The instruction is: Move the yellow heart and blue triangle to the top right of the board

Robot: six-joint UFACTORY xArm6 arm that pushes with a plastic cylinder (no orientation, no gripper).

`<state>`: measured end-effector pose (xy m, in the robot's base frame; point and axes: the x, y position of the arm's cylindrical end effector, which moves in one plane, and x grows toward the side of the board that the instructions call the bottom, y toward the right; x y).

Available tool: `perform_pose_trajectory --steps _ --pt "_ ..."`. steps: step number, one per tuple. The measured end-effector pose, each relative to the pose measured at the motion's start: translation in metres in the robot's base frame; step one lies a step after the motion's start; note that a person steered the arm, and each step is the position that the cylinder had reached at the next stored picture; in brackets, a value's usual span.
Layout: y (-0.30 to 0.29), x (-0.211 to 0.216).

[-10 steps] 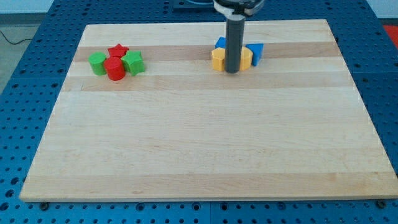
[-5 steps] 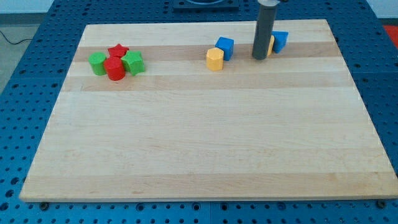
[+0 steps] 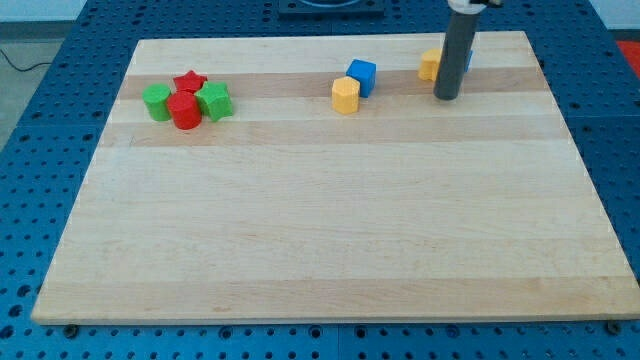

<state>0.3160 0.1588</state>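
single view, high front angle, looking down on whole board (image 3: 330, 250).

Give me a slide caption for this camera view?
My tip sits just below the yellow heart near the board's top right.

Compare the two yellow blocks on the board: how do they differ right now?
The yellow block by the blue cube sits in full view near the top middle; the yellow block by my tip sits farther to the view's right and higher, its right side hidden behind the rod. The first touches the blue cube; the second lies just up-left of my tip. Both share one yellow.
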Motion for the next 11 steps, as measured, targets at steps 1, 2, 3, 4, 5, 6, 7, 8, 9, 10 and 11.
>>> perform_pose_trajectory --steps 1,2,3,4,5,6,7,8,9,10,11 --pt "0.013 -0.019" --pt "0.024 -0.042" --pt "0.031 -0.059" --pt "0.031 -0.059" --pt "0.012 -0.045" --pt "-0.028 -0.014" --pt "-0.053 0.011" --pt "-0.085 0.011" --pt "-0.089 -0.019" --pt "-0.077 -0.04" --pt "-0.081 -0.042"
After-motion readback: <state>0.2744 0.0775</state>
